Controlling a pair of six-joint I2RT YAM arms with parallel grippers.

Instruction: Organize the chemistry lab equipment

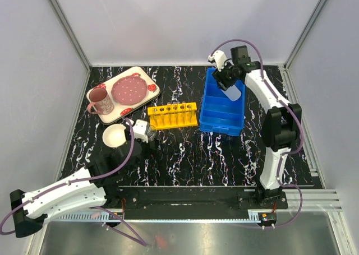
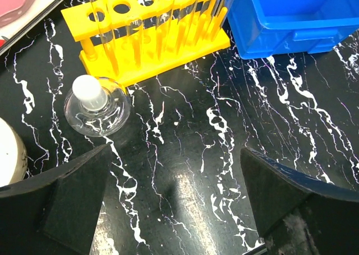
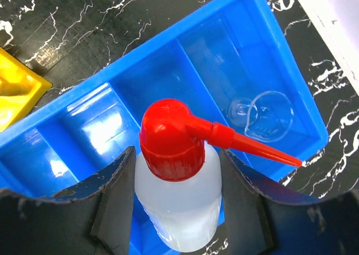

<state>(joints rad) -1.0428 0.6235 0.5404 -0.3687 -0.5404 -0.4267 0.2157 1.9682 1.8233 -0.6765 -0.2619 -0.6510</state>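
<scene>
My right gripper (image 1: 229,82) (image 3: 176,204) is shut on the translucent white squeeze bottle (image 3: 179,210) with a red cap (image 3: 171,137), and holds it over the blue bin (image 1: 223,117) (image 3: 84,126). A clear glass vessel (image 3: 263,116) lies in the bin's end compartment. My left gripper (image 1: 147,143) (image 2: 179,202) is open and empty, high over the table. The small clear flask (image 2: 96,106) (image 1: 150,134) with a white stopper stands ahead of its left finger. The yellow rack (image 1: 173,115) (image 2: 151,31) holds several test tubes (image 2: 101,14).
A white bowl (image 1: 115,135) (image 2: 8,154) sits left of the flask. A strawberry tray (image 1: 143,78) at the back left carries a pink mug (image 1: 101,101) and a plate (image 1: 129,88). White walls enclose the black marbled table (image 1: 213,154).
</scene>
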